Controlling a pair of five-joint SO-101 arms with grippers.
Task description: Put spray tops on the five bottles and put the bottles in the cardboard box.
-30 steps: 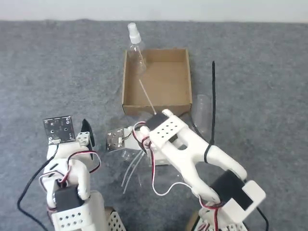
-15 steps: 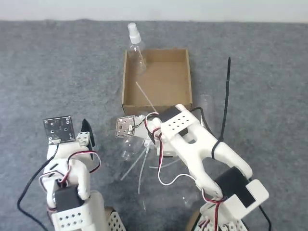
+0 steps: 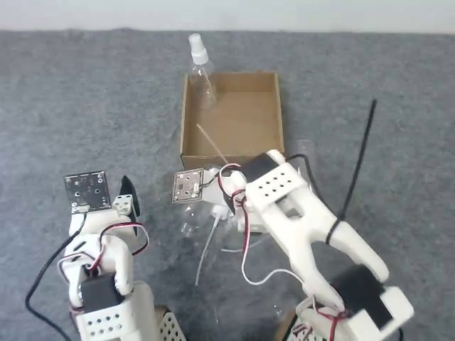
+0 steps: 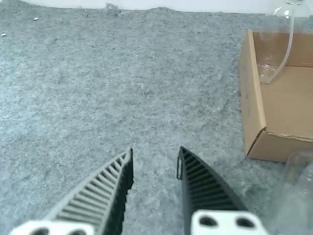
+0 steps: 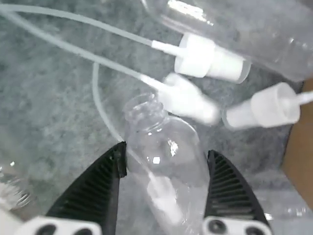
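Note:
The cardboard box [image 3: 270, 117] lies open on the grey carpet. A clear bottle with a white spray top [image 3: 200, 69] stands at its far left corner, seen too as the bottle [image 4: 281, 44] in the left wrist view. My right gripper [image 5: 166, 151] is closed on an uncapped clear bottle [image 5: 164, 139]. White spray tops [image 5: 210, 58] with long tubes lie just beyond it. In the high view this bottle [image 3: 190, 222] lies below the right wrist. My left gripper [image 4: 155, 152] is open over bare carpet, left of the box [image 4: 254, 98].
Another clear bottle [image 3: 302, 155] stands by the box's right side, and one more [image 5: 244, 22] lies past the spray tops. Loose tubes [image 3: 206, 249] trail over the carpet in front of the arms. A thin tube [image 3: 211, 144] sticks up over the box's front wall.
The right arm has swung right and toward the box, its wrist now nearer the front wall. The tubes on the carpet have shifted. The left arm has kept still.

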